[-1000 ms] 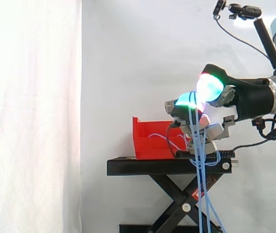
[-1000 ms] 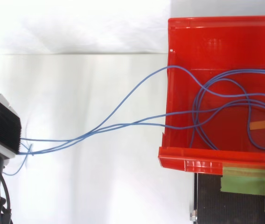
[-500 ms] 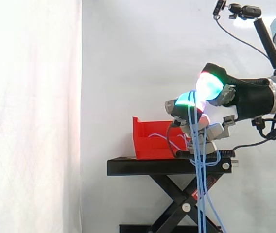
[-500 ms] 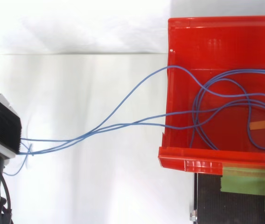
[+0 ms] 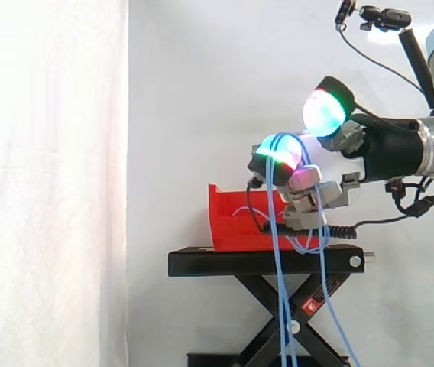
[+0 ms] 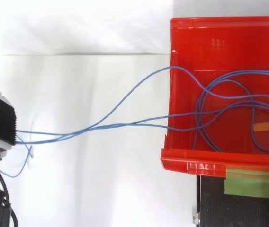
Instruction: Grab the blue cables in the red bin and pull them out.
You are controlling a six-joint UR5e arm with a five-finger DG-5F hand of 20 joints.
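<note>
While the robot hand (image 5: 370,153) held its glowing fingers apart with the thin blue cables (image 6: 125,97) draped over the lower one, most of their loops lay coiled inside the red plastic bin (image 6: 210,161) on the black scissor-lift surface (image 5: 263,262). Seen from above, the strands stretched nine-to-three, with the bin at three o'clock from the robot hand.

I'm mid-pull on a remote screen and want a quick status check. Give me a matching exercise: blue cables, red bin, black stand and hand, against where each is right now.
Things:
1. blue cables
2. red bin
3. black stand
4. hand

States:
A. carries the bin
B. run out of the bin, loop over the hand and hang down
C. raised higher than the bin, fingers open under the cables
D. sits on the stand, cable loops inside

Pairs: 1-B, 2-D, 3-A, 4-C
</note>
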